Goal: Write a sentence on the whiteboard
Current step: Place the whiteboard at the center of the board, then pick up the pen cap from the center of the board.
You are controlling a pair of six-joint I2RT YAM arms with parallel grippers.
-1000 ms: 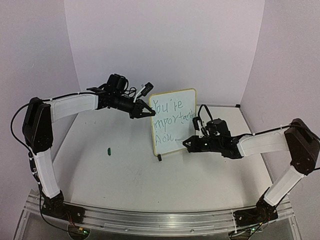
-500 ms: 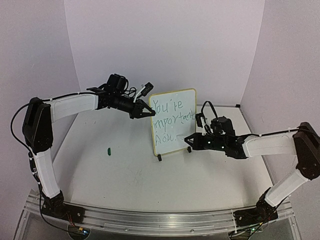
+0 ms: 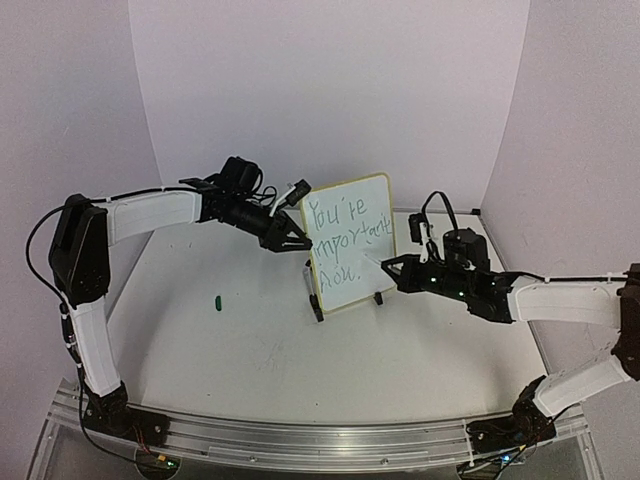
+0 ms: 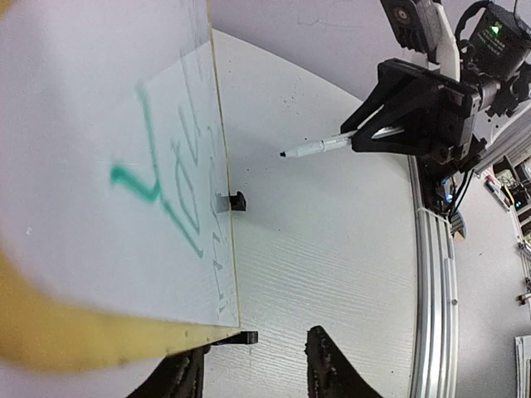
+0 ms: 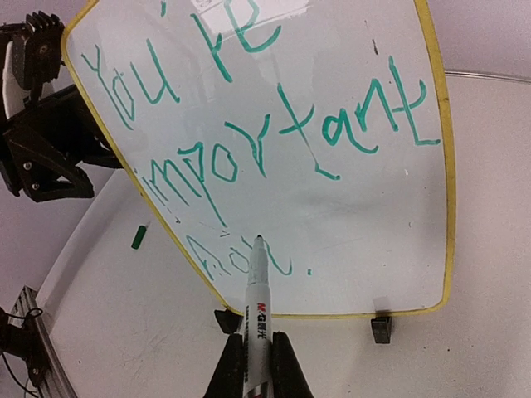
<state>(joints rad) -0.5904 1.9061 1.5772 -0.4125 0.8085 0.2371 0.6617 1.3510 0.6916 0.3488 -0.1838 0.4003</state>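
Note:
The whiteboard (image 3: pixel 350 245) stands upright on its black feet mid-table, with a pale-yellow frame. The sentence (image 5: pixel 249 141) runs in green over three lines: "You're", "important" and a short scrawled word ending in a dot. My right gripper (image 3: pixel 397 270) is to the board's right, shut on a white marker (image 5: pixel 257 307). The marker's tip points at the bottom line, and in the left wrist view the marker (image 4: pixel 319 147) hangs clear of the board's face. My left gripper (image 3: pixel 293 240) is at the board's upper left edge (image 4: pixel 220 191). Its jaws are spread and the frame corner lies over one finger.
A small green marker cap (image 3: pixel 218 301) lies on the white table left of the board. The same cap (image 5: pixel 138 237) shows past the board's left edge in the right wrist view. White walls close in the back and both sides. An aluminium rail (image 3: pixel 300 438) runs along the near edge.
My left gripper has opened off the board's left edge. My right arm has drawn back to the right with the marker. The board has shifted slightly right.

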